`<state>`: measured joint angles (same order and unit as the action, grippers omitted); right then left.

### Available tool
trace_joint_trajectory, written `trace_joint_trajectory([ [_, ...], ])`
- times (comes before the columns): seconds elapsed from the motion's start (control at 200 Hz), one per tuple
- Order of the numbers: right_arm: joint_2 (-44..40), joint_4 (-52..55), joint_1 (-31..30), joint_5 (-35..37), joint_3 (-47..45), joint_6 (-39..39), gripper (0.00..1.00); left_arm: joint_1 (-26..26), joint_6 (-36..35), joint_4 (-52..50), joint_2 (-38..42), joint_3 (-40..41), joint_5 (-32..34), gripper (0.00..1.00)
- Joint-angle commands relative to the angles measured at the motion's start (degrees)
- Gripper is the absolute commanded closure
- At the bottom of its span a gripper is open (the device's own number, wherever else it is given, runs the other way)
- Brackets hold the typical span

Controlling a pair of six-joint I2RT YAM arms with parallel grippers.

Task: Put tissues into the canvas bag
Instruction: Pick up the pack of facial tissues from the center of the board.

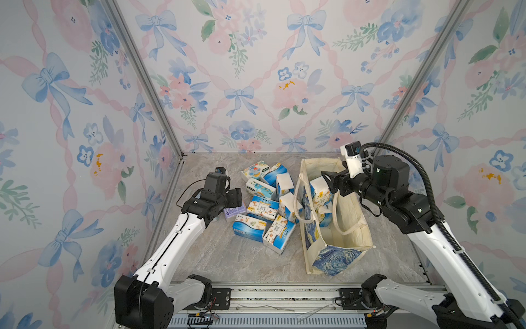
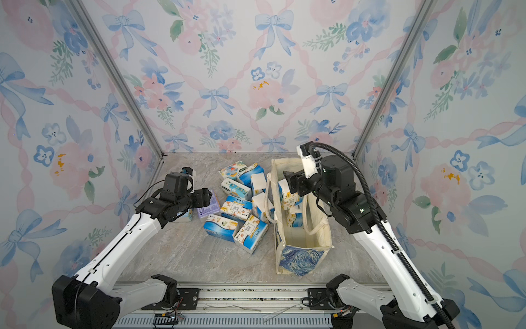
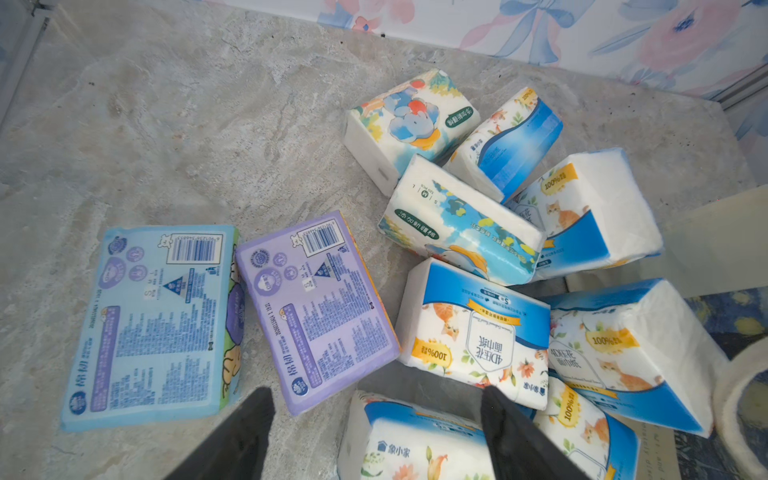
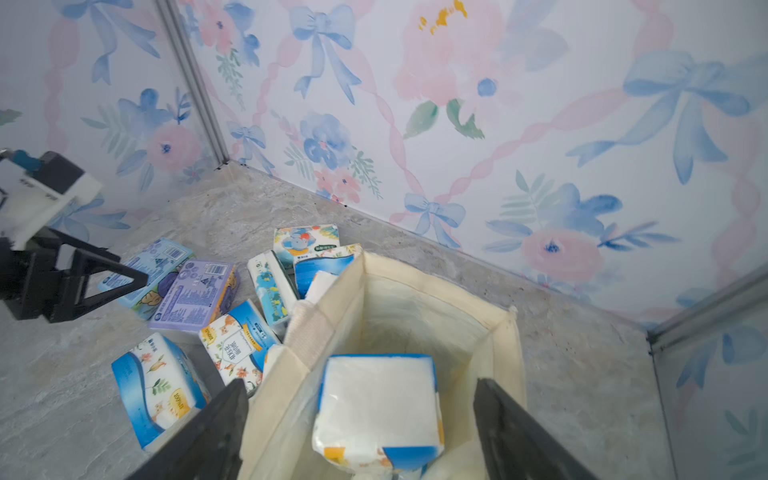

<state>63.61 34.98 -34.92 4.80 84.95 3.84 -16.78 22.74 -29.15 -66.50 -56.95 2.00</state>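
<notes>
The soft cream canvas bag [image 1: 333, 259] stands open centre-right in both top views, its floor partly hidden. Glossy brick-shaped tissues [image 1: 257, 209] heap at centre; some stand inside the bag. The right gripper [image 4: 359, 381] gapes around one bagged pack [image 4: 378, 399] without touching it; the left gripper [image 3: 374, 390], likewise apart, holds nothing.

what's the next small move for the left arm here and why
Probably lower the left end effector onto the lavender pack and close. Its jaws stand open and empty well above that pack, which lies flat on the table, while the right end effector, also open, is over the canvas bag with a blue-and-white pack already standing inside.
</notes>
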Motion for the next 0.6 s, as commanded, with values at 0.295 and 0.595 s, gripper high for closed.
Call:
trace_joint_trajectory([
  [0.295, 17.81, 3.60, -24.59, -6.61, 9.53, 5.75, 0.09, 0.52, 2.75, 11.37, 9.83, 6.70, 0.81, 0.16],
  [0.595, 30.83, 6.03, -29.06, -5.61, 9.54, 2.94, 0.08, 1.19, 2.35, 12.62, 14.88, 7.83, 5.03, 0.12],
])
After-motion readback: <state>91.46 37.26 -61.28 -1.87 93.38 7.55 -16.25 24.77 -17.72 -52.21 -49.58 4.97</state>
